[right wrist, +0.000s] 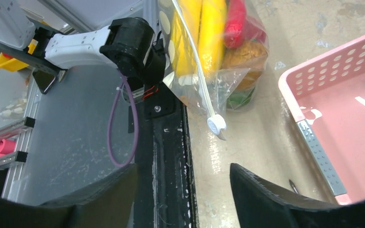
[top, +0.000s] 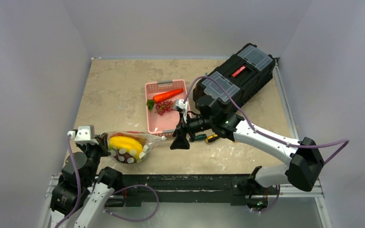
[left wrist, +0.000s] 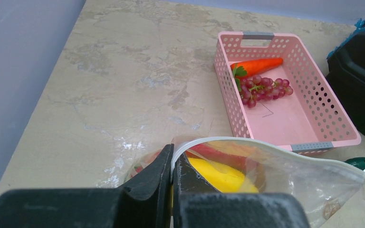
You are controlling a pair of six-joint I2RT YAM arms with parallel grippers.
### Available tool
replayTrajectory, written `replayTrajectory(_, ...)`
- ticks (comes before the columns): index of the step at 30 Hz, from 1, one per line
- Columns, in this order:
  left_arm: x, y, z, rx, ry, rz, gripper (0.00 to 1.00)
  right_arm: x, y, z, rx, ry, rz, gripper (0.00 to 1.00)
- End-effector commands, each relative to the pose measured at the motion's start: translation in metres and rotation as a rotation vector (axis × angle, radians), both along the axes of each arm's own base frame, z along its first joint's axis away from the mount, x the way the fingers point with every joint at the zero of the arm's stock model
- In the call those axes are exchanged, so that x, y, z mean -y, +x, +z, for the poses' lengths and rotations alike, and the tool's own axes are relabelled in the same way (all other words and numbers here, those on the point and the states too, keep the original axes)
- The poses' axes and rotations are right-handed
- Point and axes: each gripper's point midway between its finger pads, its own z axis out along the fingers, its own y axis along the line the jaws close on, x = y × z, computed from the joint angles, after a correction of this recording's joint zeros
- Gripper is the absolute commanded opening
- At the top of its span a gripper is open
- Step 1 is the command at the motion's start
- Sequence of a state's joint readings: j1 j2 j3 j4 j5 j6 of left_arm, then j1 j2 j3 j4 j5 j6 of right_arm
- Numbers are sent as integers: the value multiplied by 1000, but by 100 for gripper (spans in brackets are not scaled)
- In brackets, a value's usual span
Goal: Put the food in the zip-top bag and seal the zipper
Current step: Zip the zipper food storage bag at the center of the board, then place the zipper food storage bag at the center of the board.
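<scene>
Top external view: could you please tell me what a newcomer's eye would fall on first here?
The clear zip-top bag at the near left, bright yellow banana bunch inside, pinched at its mouth by the left gripper. Next, the pink basket mid-table holding an orange carrot and dark-red grapes, with the right gripper open just right of the bag.

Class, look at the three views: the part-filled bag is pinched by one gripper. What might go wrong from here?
1. The left gripper pinches the zip-top bag at one spot on its zipper; the loaded bag may slip free.
2. The carrot and grapes lie in the pink basket; sealing now would leave them out.
3. The open right gripper may miss the small white slider.
</scene>
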State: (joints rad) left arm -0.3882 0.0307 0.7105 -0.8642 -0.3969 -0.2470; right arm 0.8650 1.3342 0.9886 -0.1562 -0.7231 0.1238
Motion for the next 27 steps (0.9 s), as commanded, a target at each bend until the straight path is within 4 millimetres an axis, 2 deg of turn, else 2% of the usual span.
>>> replayTrajectory(1,-5,0,22,64,-15,26,0,-8,7,44,66,112,-13,74)
replayTrajectory(5,-4,1,23,62,-13,21,0,-21,3,61,84,164,14,82)
replayTrajectory(9,-3,1,23,63,-11,17,0,-54,-1,72,146,181,19,85)
replayTrajectory(15,-3,-1,25,82,-19,9,0,-98,17,81,163,185,4,84)
replayTrajectory(17,-3,-2,26,85,-19,8,0,-113,12,87,131,230,54,81)
replayTrajectory(22,-3,-2,26,86,-19,9,0,-145,-3,79,52,231,127,66)
replayTrajectory(27,-6,-4,28,95,-23,20,0,-162,-7,64,-10,217,133,43)
